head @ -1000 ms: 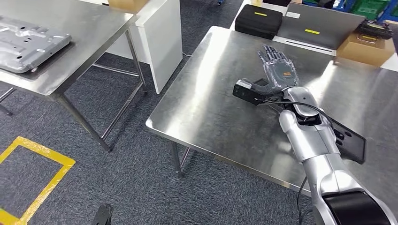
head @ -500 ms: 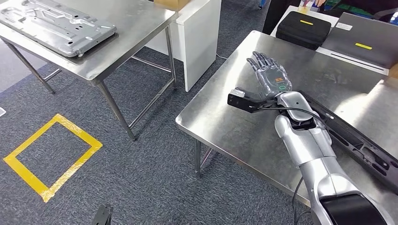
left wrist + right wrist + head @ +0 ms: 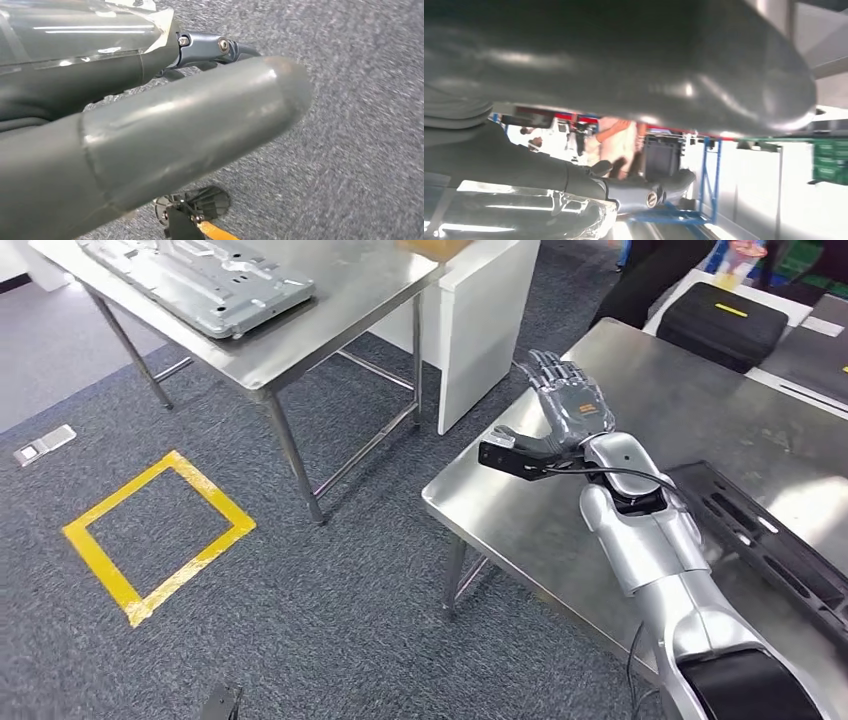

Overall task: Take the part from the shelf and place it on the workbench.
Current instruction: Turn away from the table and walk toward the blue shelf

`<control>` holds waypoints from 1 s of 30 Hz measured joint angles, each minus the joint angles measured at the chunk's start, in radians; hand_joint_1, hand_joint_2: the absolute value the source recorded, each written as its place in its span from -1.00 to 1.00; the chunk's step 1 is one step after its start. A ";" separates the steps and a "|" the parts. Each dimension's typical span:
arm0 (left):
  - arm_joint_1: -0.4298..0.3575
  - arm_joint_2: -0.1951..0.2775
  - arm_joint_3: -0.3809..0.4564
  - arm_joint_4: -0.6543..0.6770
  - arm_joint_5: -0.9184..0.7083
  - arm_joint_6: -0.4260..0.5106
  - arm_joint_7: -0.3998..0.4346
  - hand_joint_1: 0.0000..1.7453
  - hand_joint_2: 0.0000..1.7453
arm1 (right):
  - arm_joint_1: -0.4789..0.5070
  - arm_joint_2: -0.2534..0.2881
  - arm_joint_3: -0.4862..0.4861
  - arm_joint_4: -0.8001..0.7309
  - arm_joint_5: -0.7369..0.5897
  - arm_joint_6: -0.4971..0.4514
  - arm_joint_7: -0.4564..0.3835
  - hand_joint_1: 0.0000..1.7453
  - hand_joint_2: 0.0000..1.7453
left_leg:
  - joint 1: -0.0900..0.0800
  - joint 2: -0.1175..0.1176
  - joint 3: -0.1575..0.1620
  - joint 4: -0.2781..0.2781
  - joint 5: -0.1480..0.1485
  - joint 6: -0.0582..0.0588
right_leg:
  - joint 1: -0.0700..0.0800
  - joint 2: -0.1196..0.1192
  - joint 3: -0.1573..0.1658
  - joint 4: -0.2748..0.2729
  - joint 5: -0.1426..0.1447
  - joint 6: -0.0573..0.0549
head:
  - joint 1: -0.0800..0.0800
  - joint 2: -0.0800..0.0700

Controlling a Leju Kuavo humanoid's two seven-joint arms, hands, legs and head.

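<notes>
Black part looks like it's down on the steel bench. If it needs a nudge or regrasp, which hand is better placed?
Right, probably. The right hand is raised over the stainless steel workbench, fingers spread and holding nothing, with the long black slotted part lying beside its forearm. The left hand faces grey carpet, away from the bench.

Three views: head from high up, two wrists in close.
Your head view looks forward and down on the right robot hand (image 3: pixel 570 405) above the desk (image 3: pixel 520 510); the right wrist view sits just behind that robot hand, while your left wrist view faces the carpet (image 3: pixel 370 125).
</notes>
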 joint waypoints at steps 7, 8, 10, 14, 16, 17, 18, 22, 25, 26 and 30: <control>-0.001 -0.002 0.001 -0.002 0.000 0.001 0.000 -1.00 -1.00 | 0.005 -0.011 0.010 0.005 -0.001 0.000 0.000 -1.00 -1.00 | -0.005 -0.084 0.010 -0.021 0.014 0.050 | -0.007 0.102 -0.135 0.274 -0.119 0.003 | 0.012 0.000; 0.000 -0.003 0.001 -0.002 0.000 0.001 0.000 -1.00 -1.00 | 0.007 -0.012 0.011 0.007 -0.001 0.000 0.000 -1.00 -1.00 | -0.006 -0.100 0.010 -0.021 0.014 0.050 | -0.005 0.106 -0.152 0.297 -0.119 0.007 | 0.013 0.000; 0.002 -0.003 0.002 -0.002 0.000 0.001 -0.001 -1.00 -1.00 | 0.008 -0.013 0.013 0.009 -0.001 0.000 0.000 -1.00 -1.00 | -0.008 -0.130 0.010 -0.018 0.014 0.049 | -0.004 0.115 -0.127 0.222 -0.071 0.021 | 0.013 0.000; 0.003 -0.004 0.004 -0.002 0.001 0.001 -0.003 -1.00 -1.00 | 0.003 -0.009 0.020 0.012 -0.002 0.000 0.000 -1.00 -1.00 | -0.012 -0.178 -0.001 -0.007 0.013 0.039 | -0.003 0.170 -0.039 0.020 0.012 0.015 | 0.014 0.000; 0.009 -0.003 0.005 -0.002 0.002 0.001 -0.004 -1.00 -1.00 | 0.001 0.000 0.023 0.015 -0.002 -0.001 -0.001 -1.00 -1.00 | -0.011 -0.191 -0.007 -0.008 0.015 0.029 | -0.004 0.153 -0.037 0.016 0.015 -0.001 | 0.014 0.000; 0.011 -0.002 0.007 -0.002 0.003 0.002 -0.004 -1.00 -1.00 | -0.001 0.007 0.025 0.016 -0.002 -0.001 -0.001 -1.00 -1.00 | -0.012 -0.180 -0.010 -0.003 0.012 0.023 | -0.008 0.144 -0.034 0.013 0.017 -0.008 | 0.013 0.000; 0.013 -0.001 0.008 -0.002 0.004 0.002 -0.005 -1.00 -1.00 | -0.004 0.012 0.026 0.017 -0.002 -0.002 -0.001 -1.00 -1.00 | -0.013 -0.156 -0.019 0.013 0.000 0.017 | -0.012 0.134 -0.030 0.010 0.019 -0.018 | 0.010 0.000; 0.014 -0.002 0.015 -0.002 0.004 0.003 -0.006 -1.00 -1.00 | -0.008 0.021 0.032 0.021 -0.003 -0.005 0.000 -1.00 -1.00 | -0.001 -0.063 -0.129 0.235 -0.104 -0.006 | -0.008 0.087 -0.021 0.006 0.017 -0.045 | 0.002 0.000; 0.016 -0.001 0.016 -0.002 0.002 0.003 -0.004 -1.00 -1.00 | -0.007 0.022 0.037 0.025 -0.004 -0.005 0.004 -1.00 -1.00 | 0.011 -0.048 -0.122 0.214 -0.069 -0.016 | -0.008 0.052 -0.019 0.006 0.013 -0.044 | 0.001 0.000; 0.016 0.000 0.017 -0.002 0.002 0.003 -0.003 -1.00 -1.00 | -0.007 0.022 0.038 0.025 -0.005 -0.006 0.006 -1.00 -1.00 | 0.013 -0.029 -0.083 0.145 -0.038 -0.018 | -0.007 0.041 -0.017 0.007 0.010 -0.040 | 0.001 0.000; 0.012 0.001 0.018 -0.002 0.001 0.003 -0.002 -1.00 -1.00 | -0.009 0.021 0.041 0.027 -0.006 -0.011 0.008 -1.00 -1.00 | 0.002 0.016 -0.006 0.008 0.001 -0.001 | 0.008 0.003 -0.008 0.008 -0.003 -0.015 | 0.006 0.000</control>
